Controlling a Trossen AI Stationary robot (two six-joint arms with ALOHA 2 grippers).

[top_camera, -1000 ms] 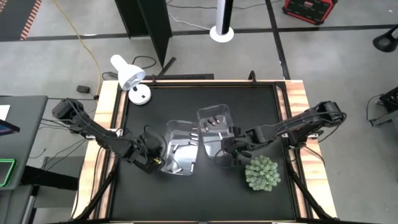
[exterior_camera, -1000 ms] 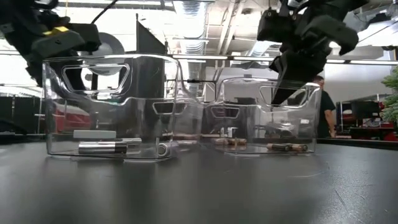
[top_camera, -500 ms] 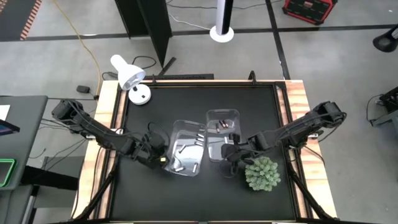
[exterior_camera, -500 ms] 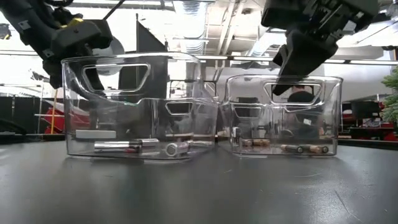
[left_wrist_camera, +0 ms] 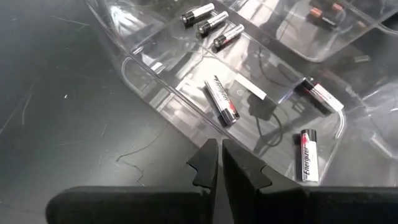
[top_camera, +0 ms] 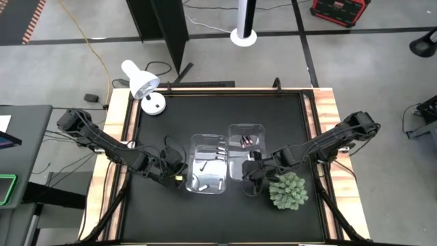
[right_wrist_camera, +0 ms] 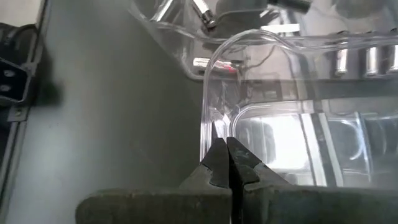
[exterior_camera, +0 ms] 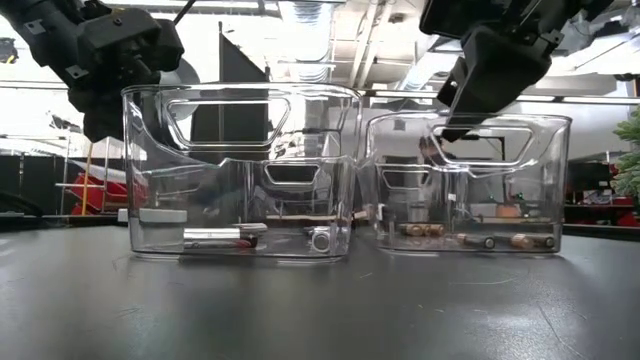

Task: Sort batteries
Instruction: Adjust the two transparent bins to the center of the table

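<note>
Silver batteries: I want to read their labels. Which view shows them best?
The left wrist view: the silver batteries lie close, lettering visible. The high view shows pale specks; the low view shows them side-on; the right wrist view barely shows them.

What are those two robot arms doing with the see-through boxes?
They are sorting batteries into two clear bins on a black table. The left bin holds the silvery batteries, and the right bin holds the dark copper-ended batteries. The left tool is shut at the near edge of the left bin. The right tool is shut against the right bin's wall. Neither tool holds a battery.
</note>
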